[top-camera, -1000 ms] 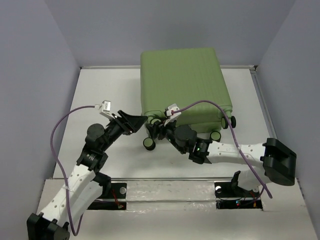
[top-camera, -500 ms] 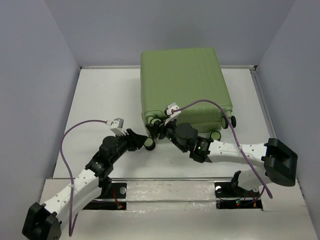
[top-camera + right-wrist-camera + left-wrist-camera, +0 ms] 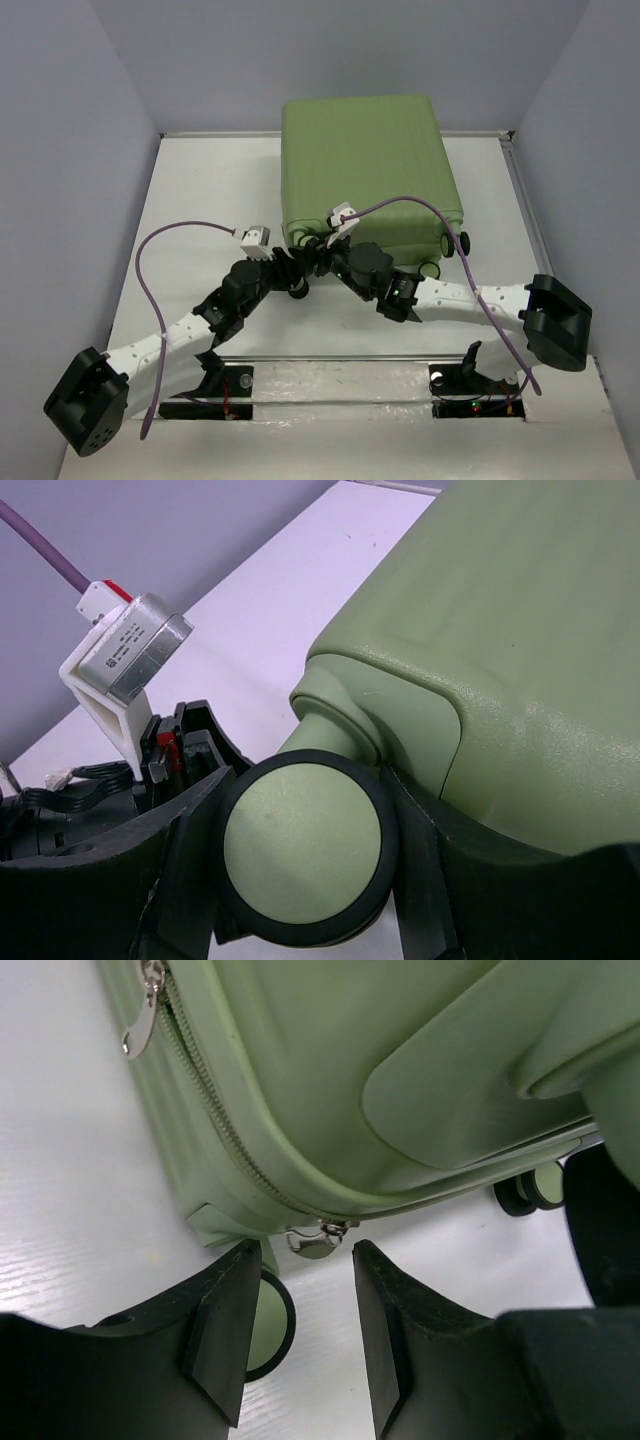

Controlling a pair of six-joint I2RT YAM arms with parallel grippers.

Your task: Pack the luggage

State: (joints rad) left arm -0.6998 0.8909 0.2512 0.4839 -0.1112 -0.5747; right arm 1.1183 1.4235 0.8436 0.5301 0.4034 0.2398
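Note:
The light-green ribbed luggage [image 3: 365,170] lies closed and flat at the table's back middle, its black-and-green caster wheels toward me. My right gripper [image 3: 318,252] is shut on the upper near-left caster wheel [image 3: 302,848]; its fingers [image 3: 420,865] press both sides of the wheel. My left gripper [image 3: 292,272] is open just below the near-left corner. In the left wrist view its fingertips [image 3: 235,1290] flank a silver zipper pull [image 3: 316,1243] that hangs from the zipper line; another caster wheel [image 3: 265,1325] shows behind the left finger. A second zipper pull [image 3: 143,1015] hangs higher up.
Two more caster wheels [image 3: 447,256] stick out at the luggage's near-right corner. Grey walls enclose the white table [image 3: 200,200] on three sides. Purple cables loop from both wrists. The left wrist camera [image 3: 130,660] sits close beside my right gripper.
My left arm has swung in from the left and lowered, bringing its open gripper up to the luggage's near-left corner. My right gripper has stayed on the caster wheel.

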